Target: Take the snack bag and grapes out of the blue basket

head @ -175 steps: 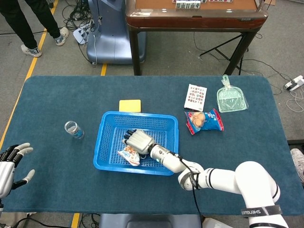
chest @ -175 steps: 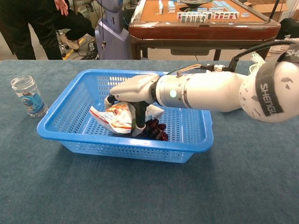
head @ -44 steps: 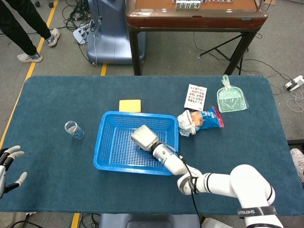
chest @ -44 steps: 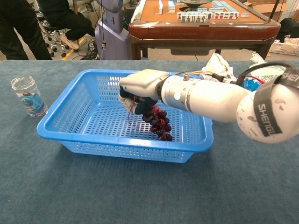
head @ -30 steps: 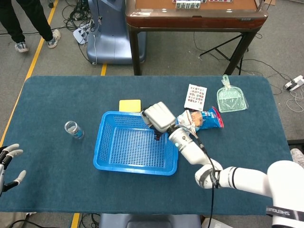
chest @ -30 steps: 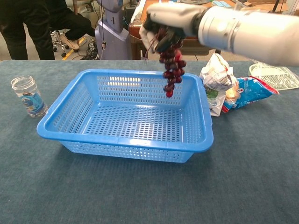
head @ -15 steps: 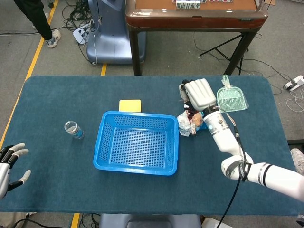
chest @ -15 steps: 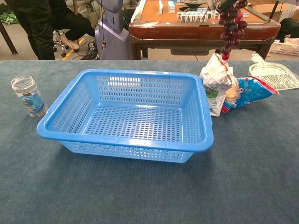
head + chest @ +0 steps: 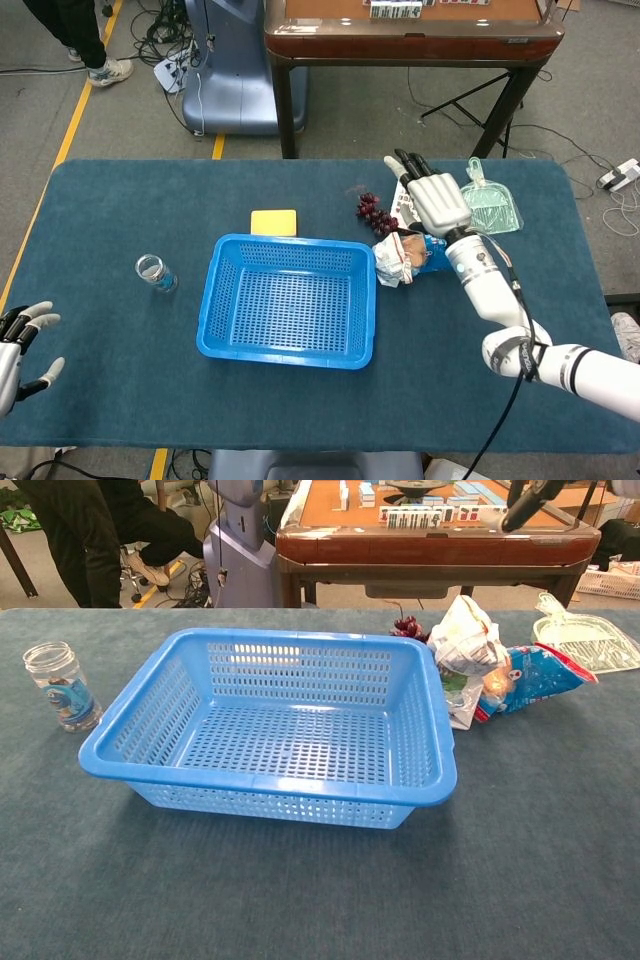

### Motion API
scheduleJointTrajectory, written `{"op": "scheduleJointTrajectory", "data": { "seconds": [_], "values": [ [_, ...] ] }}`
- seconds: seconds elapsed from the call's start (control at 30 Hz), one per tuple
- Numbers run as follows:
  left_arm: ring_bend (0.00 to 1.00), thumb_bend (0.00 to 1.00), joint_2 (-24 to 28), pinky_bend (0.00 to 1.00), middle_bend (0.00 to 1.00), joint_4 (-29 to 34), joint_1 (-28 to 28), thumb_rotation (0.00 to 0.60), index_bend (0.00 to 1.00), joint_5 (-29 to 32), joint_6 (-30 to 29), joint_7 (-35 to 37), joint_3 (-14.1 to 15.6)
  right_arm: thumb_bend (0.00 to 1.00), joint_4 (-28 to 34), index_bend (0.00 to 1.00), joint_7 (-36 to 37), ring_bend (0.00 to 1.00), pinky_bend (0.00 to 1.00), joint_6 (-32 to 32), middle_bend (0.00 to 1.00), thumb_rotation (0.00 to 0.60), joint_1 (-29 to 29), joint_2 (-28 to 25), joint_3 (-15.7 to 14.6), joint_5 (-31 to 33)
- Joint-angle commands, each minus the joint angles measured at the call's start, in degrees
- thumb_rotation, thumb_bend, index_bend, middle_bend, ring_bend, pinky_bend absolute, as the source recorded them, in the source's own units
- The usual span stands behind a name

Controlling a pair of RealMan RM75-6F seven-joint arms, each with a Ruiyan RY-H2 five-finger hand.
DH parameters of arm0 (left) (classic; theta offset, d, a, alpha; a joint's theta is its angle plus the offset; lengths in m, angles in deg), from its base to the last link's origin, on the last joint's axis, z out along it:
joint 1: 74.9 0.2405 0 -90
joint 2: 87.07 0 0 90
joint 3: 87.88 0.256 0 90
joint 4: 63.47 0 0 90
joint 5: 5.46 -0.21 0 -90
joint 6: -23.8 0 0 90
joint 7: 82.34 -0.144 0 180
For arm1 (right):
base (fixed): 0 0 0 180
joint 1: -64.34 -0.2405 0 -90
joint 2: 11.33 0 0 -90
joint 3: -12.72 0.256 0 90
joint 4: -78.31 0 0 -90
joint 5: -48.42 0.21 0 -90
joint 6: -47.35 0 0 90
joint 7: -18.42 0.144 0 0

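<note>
The blue basket (image 9: 290,243) (image 9: 270,783) stands empty in the middle of the table. The dark grapes (image 9: 372,212) (image 9: 408,627) lie on the cloth just beyond its far right corner. A crumpled white snack bag (image 9: 391,260) (image 9: 462,645) rests against the basket's right side. My right hand (image 9: 436,201) hovers to the right of the grapes, above the bags, fingers spread and holding nothing; only its fingertips (image 9: 522,504) show in the chest view. My left hand (image 9: 18,350) sits open at the table's near left edge.
A blue snack bag (image 9: 445,254) (image 9: 540,670) lies beside the white one. A green dustpan (image 9: 487,208) and a printed card (image 9: 404,205) are at the far right, a yellow pad (image 9: 274,222) behind the basket, a small jar (image 9: 155,272) (image 9: 60,685) to its left.
My right hand has let go of the grapes, which dropped onto the table behind the basket's right corner. Its fingers have spread open. The left hand has barely moved.
</note>
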Motion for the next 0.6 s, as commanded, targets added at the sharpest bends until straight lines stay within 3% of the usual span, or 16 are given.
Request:
{"op": "scheduleJointTrajectory", "data": {
  "seconds": [0.03, 0.2, 0.6],
  "values": [
    [0.16, 0.27, 0.0, 0.25, 0.21, -0.1, -0.1, 0.600, 0.36, 0.1, 0.1, 0.2, -0.1, 0.48, 4.9, 0.00, -1.4, 0.07, 0.30, 7.2, 0.08, 0.600, 5.1, -3.4, -2.4, -3.4],
    [0.16, 0.27, -0.3, 0.24, 0.21, -0.3, -0.4, 0.600, 0.36, 0.3, 0.8, 0.3, 0.0, 0.48, 11.3, 0.01, -4.3, 0.14, 0.30, 16.2, 0.17, 0.600, 12.9, -6.8, -6.4, -4.4],
    [0.16, 0.27, -1.3, 0.25, 0.21, -0.1, -1.5, 0.600, 0.36, 0.0, 2.5, -0.7, 0.3, 0.48, 18.5, 0.07, -0.8, 0.17, 0.32, 31.3, 0.22, 0.600, 30.8, -11.2, -17.1, -15.2]
  ]
}}
